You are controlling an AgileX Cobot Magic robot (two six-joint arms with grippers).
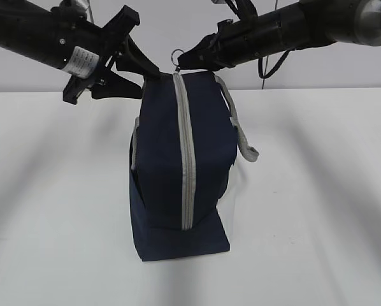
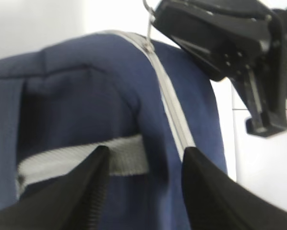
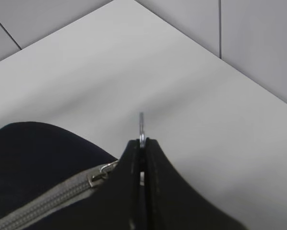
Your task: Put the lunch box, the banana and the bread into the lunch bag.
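Note:
The navy lunch bag (image 1: 171, 172) stands upright on the white table, its grey zipper (image 1: 185, 146) closed along the front. My right gripper (image 1: 181, 62) is shut on the metal ring pull (image 1: 178, 55) at the bag's top; the right wrist view shows the ring (image 3: 141, 125) pinched between the closed fingers (image 3: 142, 143). My left gripper (image 1: 146, 83) is open at the bag's upper left corner. In the left wrist view its fingers (image 2: 143, 153) stand apart, with navy fabric and a grey strap (image 2: 81, 160) between them. The lunch box, banana and bread are out of view.
A second grey strap handle (image 1: 241, 137) hangs down the bag's right side. The white table (image 1: 318, 210) runs to a pale wall behind. The right gripper's body (image 2: 220, 43) shows close above the bag in the left wrist view.

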